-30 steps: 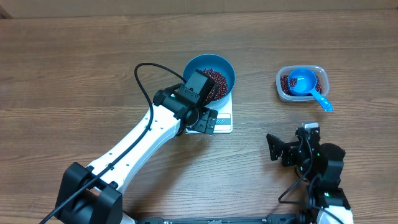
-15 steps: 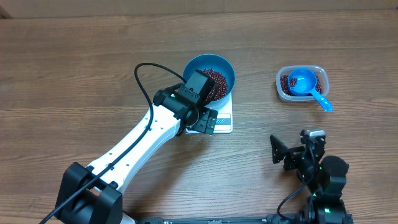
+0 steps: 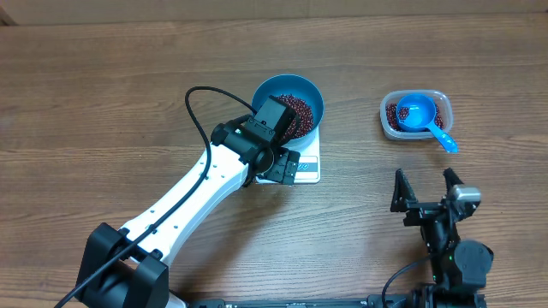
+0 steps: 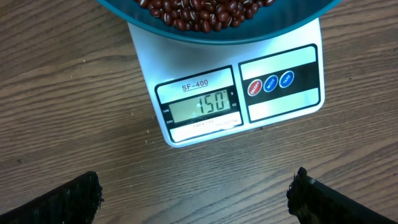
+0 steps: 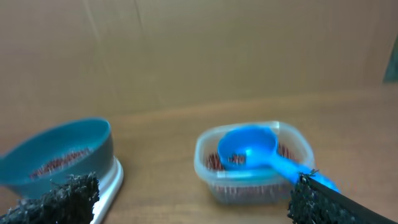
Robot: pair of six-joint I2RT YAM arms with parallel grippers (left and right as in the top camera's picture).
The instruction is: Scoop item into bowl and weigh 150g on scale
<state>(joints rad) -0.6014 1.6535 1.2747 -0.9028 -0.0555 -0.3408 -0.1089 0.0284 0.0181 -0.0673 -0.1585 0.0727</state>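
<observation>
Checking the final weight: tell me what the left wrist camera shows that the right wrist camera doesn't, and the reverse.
Left wrist only: the display, reading 150, and three round buttons beside it. Right wrist only: the clear tub with the blue scoop resting in it, and a plain brown backdrop. Both: the blue bowl holding beans, sitting on the white scale, on the wooden table.

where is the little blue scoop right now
In the overhead view the scoop lies in the clear tub on the robot's right side, its handle poking over the rim toward the right gripper; the blue bowl sits farther left.
</observation>
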